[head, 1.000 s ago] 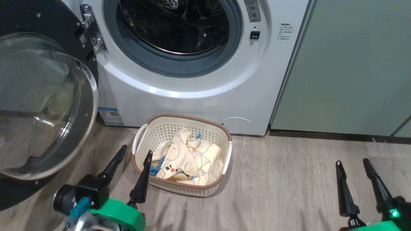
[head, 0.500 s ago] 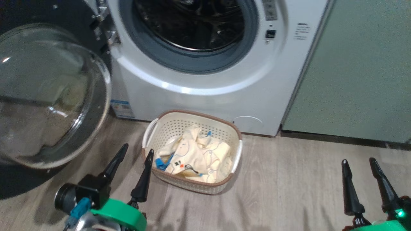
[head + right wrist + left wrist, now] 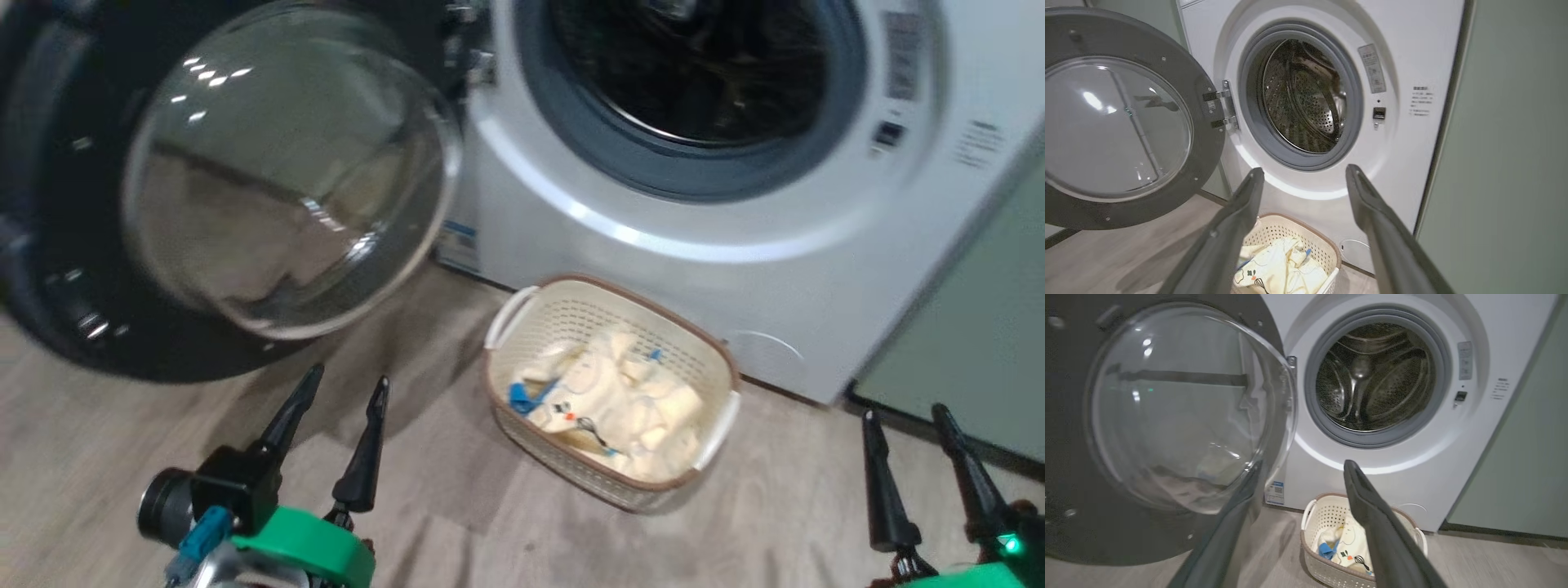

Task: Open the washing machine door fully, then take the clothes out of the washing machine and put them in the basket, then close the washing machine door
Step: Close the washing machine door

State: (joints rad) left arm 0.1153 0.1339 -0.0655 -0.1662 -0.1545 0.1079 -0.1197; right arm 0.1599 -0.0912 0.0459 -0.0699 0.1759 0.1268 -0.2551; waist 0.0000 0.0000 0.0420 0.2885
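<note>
The white washing machine (image 3: 653,261) stands with its round door (image 3: 73,269) swung wide open to the left, its glass bowl (image 3: 277,180) bulging toward me. The drum (image 3: 1302,94) behind the grey ring looks bare metal inside. On the floor in front sits the cream basket (image 3: 710,367) with the cream-yellow clothes (image 3: 620,400) lying in it. My left gripper (image 3: 341,384) hovers open and holding nothing, left of the basket and below the door. My right gripper (image 3: 902,412) is open and holding nothing at the lower right, right of the basket.
A pale green cabinet (image 3: 980,343) flanks the machine on the right. Grey wood-look floor (image 3: 457,506) spreads between my grippers. The open door (image 3: 1069,522) reaches low over the floor on the left.
The head camera has swung left, so the door, machine and basket sit farther right in view. Both grippers hold the same open pose. The clothes stay in the basket.
</note>
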